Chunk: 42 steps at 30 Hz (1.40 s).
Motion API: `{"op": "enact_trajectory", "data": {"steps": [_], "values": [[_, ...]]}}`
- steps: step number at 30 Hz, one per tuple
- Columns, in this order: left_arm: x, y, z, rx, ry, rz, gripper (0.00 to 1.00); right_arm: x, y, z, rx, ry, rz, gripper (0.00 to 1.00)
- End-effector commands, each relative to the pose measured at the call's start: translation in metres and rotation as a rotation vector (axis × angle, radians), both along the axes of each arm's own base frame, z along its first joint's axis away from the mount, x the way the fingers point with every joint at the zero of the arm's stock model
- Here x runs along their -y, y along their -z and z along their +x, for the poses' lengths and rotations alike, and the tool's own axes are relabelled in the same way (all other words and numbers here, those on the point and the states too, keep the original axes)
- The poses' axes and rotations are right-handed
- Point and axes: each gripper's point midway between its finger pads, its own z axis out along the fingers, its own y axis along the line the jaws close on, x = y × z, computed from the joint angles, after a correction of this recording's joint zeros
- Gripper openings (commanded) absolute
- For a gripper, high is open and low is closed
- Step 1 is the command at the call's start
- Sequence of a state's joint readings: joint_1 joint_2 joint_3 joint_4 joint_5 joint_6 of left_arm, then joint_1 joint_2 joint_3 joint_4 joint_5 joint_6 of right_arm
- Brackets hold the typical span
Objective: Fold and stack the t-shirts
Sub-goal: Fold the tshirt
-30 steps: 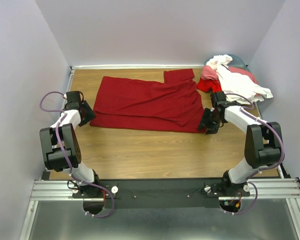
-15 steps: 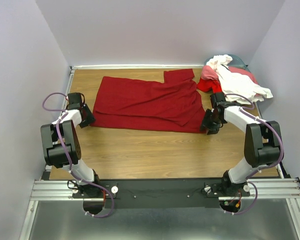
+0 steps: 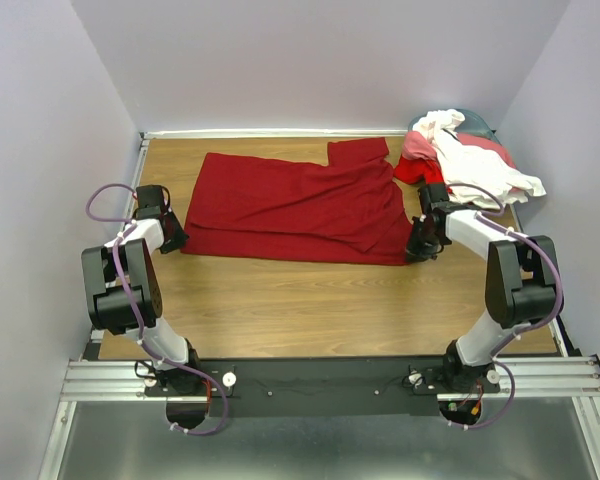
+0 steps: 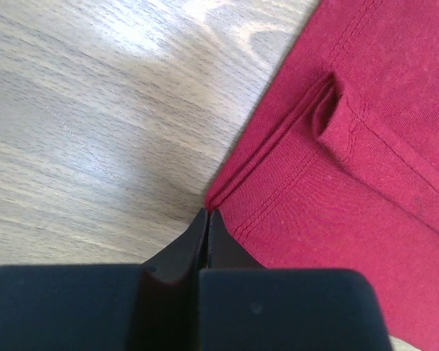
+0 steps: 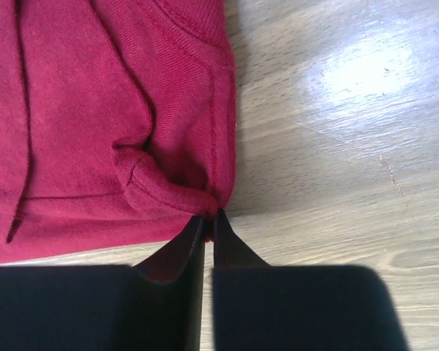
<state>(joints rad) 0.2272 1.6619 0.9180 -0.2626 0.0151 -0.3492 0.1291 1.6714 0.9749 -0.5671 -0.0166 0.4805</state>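
In the last second both arms have settled onto the crimson t-shirt [image 3: 290,205], which lies spread flat across the far half of the counter [image 3: 300,300] with one sleeve pointing toward the back wall. The shirt itself has not shifted. What changed is the grippers: a second ago each looked wider and sat a touch off the cloth, and now they are narrower and right at the near hem.

The left gripper [image 3: 173,237] is at the near-left corner. Its wrist camera shows the jaws pressed together with the folded hem corner running into the tips, so I read it as pinched on the cloth. The right gripper [image 3: 417,248] is at the near-right corner, its jaws drawn almost together on a small bunched tuck of hem.

So I judge both corners are held, ready to pull the near edge slightly toward the front and let go. The other t-shirts [image 3: 460,155] are heaped in the far-right corner, white on top.
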Motion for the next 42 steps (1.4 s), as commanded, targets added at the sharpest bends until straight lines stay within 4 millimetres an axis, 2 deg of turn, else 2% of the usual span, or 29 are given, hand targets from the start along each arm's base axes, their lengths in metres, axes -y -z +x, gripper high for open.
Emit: {"op": "enact_trajectory", "data": {"steps": [1, 9, 18, 21, 22, 23, 25, 26, 27, 28, 30, 32, 33, 35, 36, 38, 39, 40, 42], "values": [[-0.004, 0.022, -0.02, -0.093, 0.004, 0.016, 0.0, 0.007, 0.002, -0.008, -0.017, 0.01, -0.025, 0.04], [-0.01, 0.012, -0.027, -0.091, -0.02, 0.053, 0.0, 0.011, 0.009, -0.07, -0.192, 0.102, -0.027, 0.01], [-0.01, -0.001, -0.037, -0.07, -0.033, 0.069, 0.0, -0.002, -0.006, -0.096, -0.233, 0.118, 0.055, 0.08], [-0.011, -0.013, -0.034, -0.04, -0.043, 0.075, 0.02, 0.001, -0.017, -0.094, -0.206, 0.11, 0.047, 0.18], [-0.011, -0.017, -0.032, -0.033, -0.043, 0.073, 0.05, 0.002, -0.023, -0.094, -0.204, 0.105, 0.04, 0.23], [-0.01, -0.021, -0.03, -0.027, -0.04, 0.067, 0.08, 0.002, -0.03, -0.09, -0.184, 0.1, 0.038, 0.35], [-0.01, -0.034, -0.027, -0.002, -0.041, 0.069, 0.18, 0.003, -0.054, -0.073, -0.105, 0.092, 0.033, 0.5], [-0.012, -0.047, -0.022, 0.02, -0.045, 0.082, 0.37, 0.001, -0.07, -0.063, -0.061, 0.08, 0.037, 0.59], [-0.015, -0.054, -0.02, 0.034, -0.052, 0.091, 0.46, 0.001, -0.072, -0.063, -0.054, 0.078, 0.038, 0.61], [-0.017, -0.066, -0.014, 0.06, -0.06, 0.099, 0.57, -0.004, -0.089, -0.052, 0.003, 0.064, 0.055, 0.62], [-0.016, -0.081, -0.011, 0.095, -0.067, 0.106, 0.64, -0.021, -0.106, -0.041, 0.059, 0.024, 0.101, 0.65], [-0.005, -0.098, -0.005, 0.142, -0.046, 0.109, 0.67, -0.038, -0.112, -0.031, 0.103, -0.005, 0.138, 0.66], [0.002, -0.103, -0.002, 0.159, -0.034, 0.106, 0.67, -0.053, -0.112, -0.031, 0.107, -0.04, 0.163, 0.66], [0.025, -0.106, 0.001, 0.178, 0.001, 0.083, 0.68, -0.072, -0.103, -0.026, 0.106, -0.068, 0.194, 0.65], [0.052, -0.111, 0.005, 0.207, 0.067, 0.06, 0.68, -0.087, -0.099, -0.03, 0.095, -0.093, 0.212, 0.65], [0.088, -0.107, 0.001, 0.223, 0.13, -0.008, 0.68, -0.105, -0.087, -0.026, 0.085, -0.11, 0.228, 0.62], [0.116, -0.108, 0.003, 0.249, 0.195, -0.037, 0.67, -0.115, -0.082, -0.028, 0.078, -0.14, 0.231, 0.61], [0.129, -0.1, -0.003, 0.236, 0.218, -0.069, 0.67, -0.121, -0.079, -0.025, 0.082, -0.15, 0.234, 0.59], [0.153, -0.096, -0.005, 0.247, 0.248, -0.138, 0.68, -0.125, -0.067, -0.023, 0.057, -0.161, 0.213, 0.56]]}}
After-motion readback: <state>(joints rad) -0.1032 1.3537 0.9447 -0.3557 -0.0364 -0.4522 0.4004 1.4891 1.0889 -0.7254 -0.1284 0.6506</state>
